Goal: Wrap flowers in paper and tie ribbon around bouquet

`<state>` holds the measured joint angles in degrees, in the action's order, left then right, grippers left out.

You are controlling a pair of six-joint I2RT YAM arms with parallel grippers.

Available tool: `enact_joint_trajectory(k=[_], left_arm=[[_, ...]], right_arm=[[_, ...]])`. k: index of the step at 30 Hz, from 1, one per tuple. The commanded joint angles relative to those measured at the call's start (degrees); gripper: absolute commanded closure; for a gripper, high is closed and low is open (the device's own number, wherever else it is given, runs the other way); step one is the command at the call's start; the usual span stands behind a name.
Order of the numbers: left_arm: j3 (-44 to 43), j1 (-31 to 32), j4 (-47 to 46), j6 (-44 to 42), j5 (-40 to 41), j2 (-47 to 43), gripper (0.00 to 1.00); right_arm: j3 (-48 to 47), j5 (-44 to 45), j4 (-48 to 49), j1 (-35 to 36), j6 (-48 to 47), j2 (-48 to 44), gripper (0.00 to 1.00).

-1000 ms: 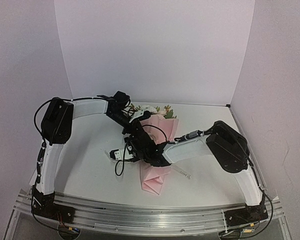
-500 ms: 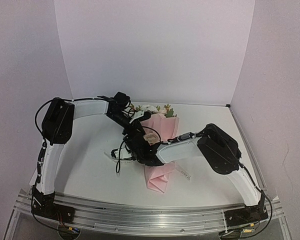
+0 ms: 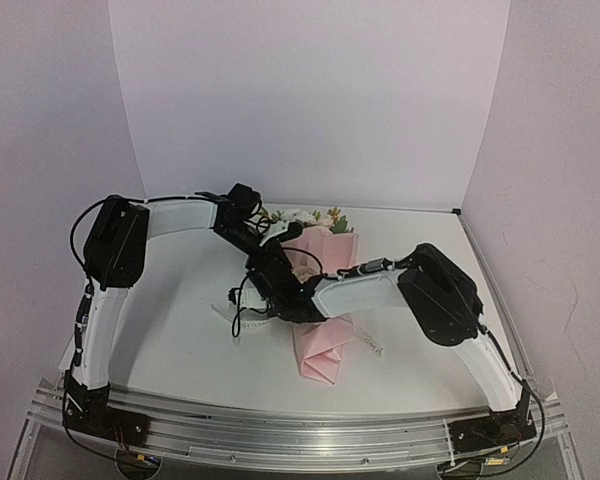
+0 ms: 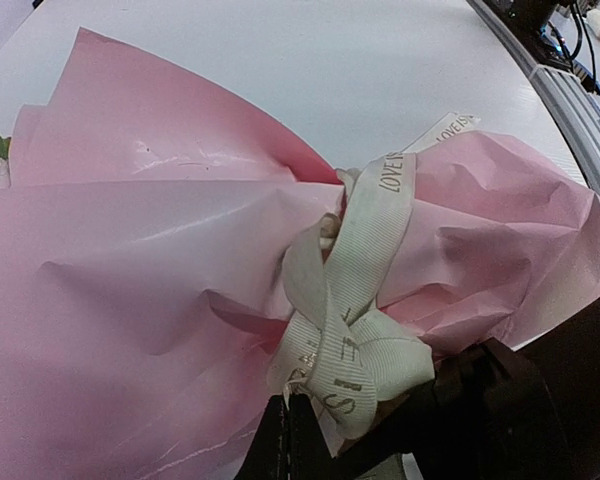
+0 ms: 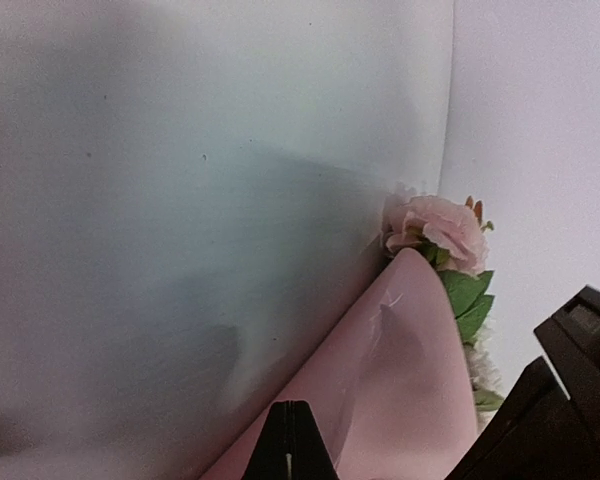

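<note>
The bouquet point(image 3: 332, 252) lay in the middle of the counter point(image 3: 170, 340), with its paper point(image 3: 318, 358) end nearest the arm bases. At the bouquet's waist the ribbon point(image 4: 365, 290) was knotted, and the left tool point(image 4: 292, 425) was closed on it. The right tool point(image 5: 290, 440) was closed at the bouquet's paper wrapping. The flowers point(image 3: 305, 218) were at the bouquet's far end.

paper point(image 4: 160, 250): light pink | ribbon point(image 4: 355, 330): cream, grey lettering | flowers point(image 5: 440, 225): pale pink, green leaves
</note>
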<state>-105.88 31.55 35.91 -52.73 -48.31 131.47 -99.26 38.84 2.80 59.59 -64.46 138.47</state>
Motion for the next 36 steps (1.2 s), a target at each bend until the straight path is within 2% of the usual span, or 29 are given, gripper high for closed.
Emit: enact_joint_trajectory(k=[1,8,18,23,28,36], left_arm=[[-2.3,-0.2,-1.8,2.5,0.3,1.1,1.00],[-1.9,-0.1,-2.4,4.2,0.8,1.0,1.00],[-1.6,0.0,-3.5,6.4,1.3,0.9,1.00],[-0.9,-0.1,-3.8,7.2,3.8,0.3,1.00],[1.0,-0.2,-6.5,9.2,6.9,-0.6,1.00],[-0.1,-0.6,-10.9,10.7,9.9,0.7,1.00]], right_arm=[[0.9,-9.6,-7.7,-0.3,20.4,-11.0,1.00],[6.7,-20.5,-7.6,-3.0,43.2,-18.9,1.00],[16.5,-29.5,0.1,-7.1,56.6,-25.8,1.00],[22.4,-34.1,7.3,-9.9,66.8,-29.0,1.00],[29.9,-35.2,16.7,-11.3,77.7,-32.3,1.00],[43.0,-34.4,25.7,-11.2,88.9,-38.5,1.00]])
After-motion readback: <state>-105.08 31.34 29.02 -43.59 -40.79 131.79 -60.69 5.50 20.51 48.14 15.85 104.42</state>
